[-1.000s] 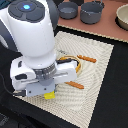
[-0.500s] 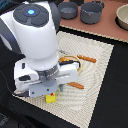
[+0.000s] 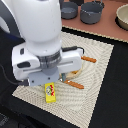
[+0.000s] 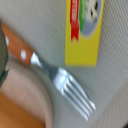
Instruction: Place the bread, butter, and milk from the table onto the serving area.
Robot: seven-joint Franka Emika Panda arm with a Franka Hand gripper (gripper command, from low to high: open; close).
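The butter (image 3: 50, 92), a yellow stick with a red-and-white label, lies flat on the striped cream serving area (image 3: 97, 100) near its front edge. It is at the upper right of the wrist view (image 4: 84, 32) beside an orange-handled fork (image 4: 55, 75) and the plate's rim (image 4: 30, 102). My gripper (image 3: 52, 81) hangs just above the butter. A finger shows below the white hand, and a dark finger edge shows at the left of the wrist view. The bread is on the plate under the arm, and the milk is out of view. The arm covers most of the plate (image 3: 76, 73).
Orange-handled cutlery (image 3: 89, 59) lies on the mat at the exterior view's right of the arm. Grey pots (image 3: 91, 12) stand on the pinkish-brown board (image 3: 107, 27) at the back. The black table (image 3: 117, 90) shows around the mat.
The butter stays flat on the mat at the same spot. The arm above it has risen.
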